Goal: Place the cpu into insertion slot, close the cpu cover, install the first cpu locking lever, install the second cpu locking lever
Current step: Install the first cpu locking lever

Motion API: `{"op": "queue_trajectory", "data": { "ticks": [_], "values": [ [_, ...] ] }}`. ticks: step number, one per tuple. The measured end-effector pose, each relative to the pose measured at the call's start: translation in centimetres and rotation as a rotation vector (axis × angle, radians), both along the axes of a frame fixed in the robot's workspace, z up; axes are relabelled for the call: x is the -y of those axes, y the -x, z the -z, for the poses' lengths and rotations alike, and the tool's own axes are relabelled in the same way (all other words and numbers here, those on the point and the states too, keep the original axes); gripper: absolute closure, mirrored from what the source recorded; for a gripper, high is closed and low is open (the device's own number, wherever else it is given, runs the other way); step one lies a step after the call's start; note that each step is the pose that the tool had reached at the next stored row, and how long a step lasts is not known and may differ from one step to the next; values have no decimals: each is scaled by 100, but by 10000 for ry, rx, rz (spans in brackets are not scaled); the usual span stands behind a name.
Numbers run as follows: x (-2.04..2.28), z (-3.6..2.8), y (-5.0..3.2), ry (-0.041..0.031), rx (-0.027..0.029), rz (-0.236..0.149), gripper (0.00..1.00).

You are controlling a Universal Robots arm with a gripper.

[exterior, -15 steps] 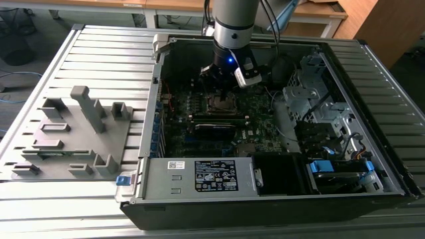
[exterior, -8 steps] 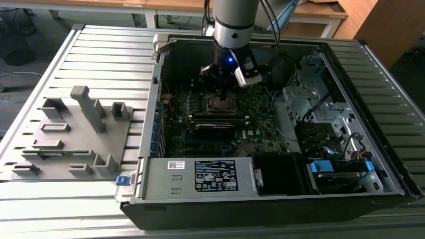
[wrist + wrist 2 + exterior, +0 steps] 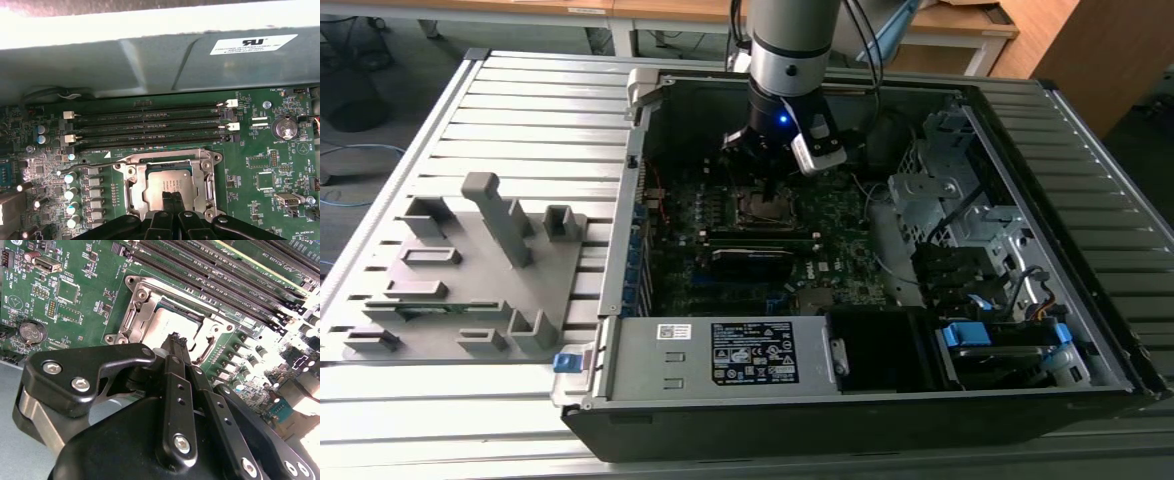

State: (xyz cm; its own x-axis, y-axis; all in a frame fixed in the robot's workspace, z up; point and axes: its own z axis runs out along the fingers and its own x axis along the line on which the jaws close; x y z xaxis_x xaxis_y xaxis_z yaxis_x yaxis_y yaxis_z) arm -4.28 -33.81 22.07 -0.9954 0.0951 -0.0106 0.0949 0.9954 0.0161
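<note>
Item 1: cpu (image 3: 167,181), a flat square with a dull silver-grey metal top, seated in the insertion slot (image 3: 767,207) on the green motherboard (image 3: 260,165).
Item 2: cpu cover (image 3: 207,175), a thin silvery metal frame with a cut-out centre, lying around the cpu.
Item 3: my gripper (image 3: 172,196), matte black, its 2 slim fingers (image 3: 172,347) pressed together and pinching nothing. The tips are over the cpu's edge; I cannot tell whether they touch it.
Item 4: 4 long black memory slots (image 3: 150,125) beside the socket.
Item 5: open metal computer case (image 3: 620,250) on a ribbed grey bench (image 3: 520,100), with a grey moulded fixture (image 3: 467,270) at 9 o'clock of the case in the exterior view.
</note>
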Motion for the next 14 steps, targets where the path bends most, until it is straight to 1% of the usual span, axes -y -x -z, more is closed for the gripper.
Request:
{"op": "queue_trajectory", "data": {
  "ticks": [11,14],
  "values": [
    [0,-11,0,-1,0,0,89],
    [0,-34,0,3,-2,0,89]
  ]
}}
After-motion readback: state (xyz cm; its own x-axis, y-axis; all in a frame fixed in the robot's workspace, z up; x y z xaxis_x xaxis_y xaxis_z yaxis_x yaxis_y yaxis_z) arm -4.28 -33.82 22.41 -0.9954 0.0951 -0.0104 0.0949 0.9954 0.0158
